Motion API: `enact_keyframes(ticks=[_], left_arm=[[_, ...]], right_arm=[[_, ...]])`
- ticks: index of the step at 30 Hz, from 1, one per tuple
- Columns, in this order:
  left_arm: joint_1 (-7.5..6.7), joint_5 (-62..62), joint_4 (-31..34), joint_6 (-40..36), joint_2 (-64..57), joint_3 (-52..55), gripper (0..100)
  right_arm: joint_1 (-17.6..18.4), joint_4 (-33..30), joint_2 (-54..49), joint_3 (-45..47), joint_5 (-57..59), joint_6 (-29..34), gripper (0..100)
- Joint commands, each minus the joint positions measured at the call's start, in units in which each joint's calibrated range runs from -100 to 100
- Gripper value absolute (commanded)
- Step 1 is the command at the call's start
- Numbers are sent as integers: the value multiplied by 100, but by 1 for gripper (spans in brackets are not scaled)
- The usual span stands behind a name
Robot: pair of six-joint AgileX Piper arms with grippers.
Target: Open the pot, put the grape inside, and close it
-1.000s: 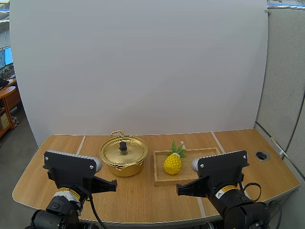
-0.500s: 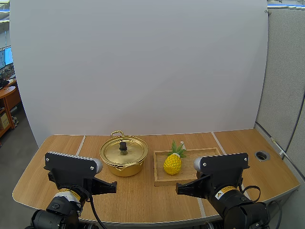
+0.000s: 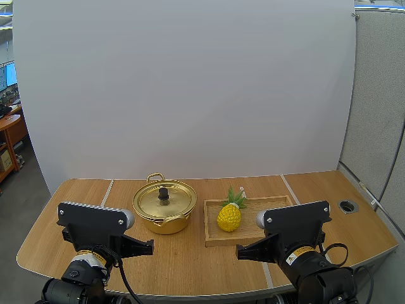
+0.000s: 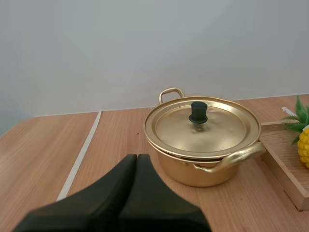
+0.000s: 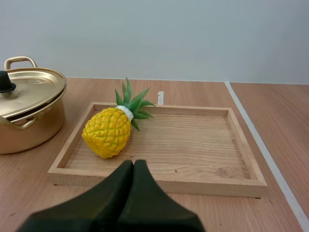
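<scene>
Your left gripper and right gripper have barely shifted, each clenched shut on nothing. The lidded pot sits beside the wooden tray holding 1 pineapple, likely plastic.

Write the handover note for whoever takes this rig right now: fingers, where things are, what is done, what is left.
Left gripper: fingers shut on nothing, short of the pot.
Right gripper: fingers shut on nothing, in front of the tray.
The pot stands on the table beside the tray, its lid on.
The fruit lying in the tray is a pineapple, not a grape.
Done: nothing yet.
Left: lift the lid, put the fruit in the pot, put the lid back on.
</scene>
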Motion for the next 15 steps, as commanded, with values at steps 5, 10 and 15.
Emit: enact_keyframes(ticks=[5, 10, 15], left_arm=[[15, -52, -96, -55, -29, 13, 0], [15, -52, -96, -55, -29, 13, 0], [15, -52, -96, -55, -29, 13, 0]], right_arm=[[135, -37, -41, 0, -226, 26, 0], [154, -10, -41, 0, -246, 26, 0], [154, -10, -41, 0, -246, 26, 0]])
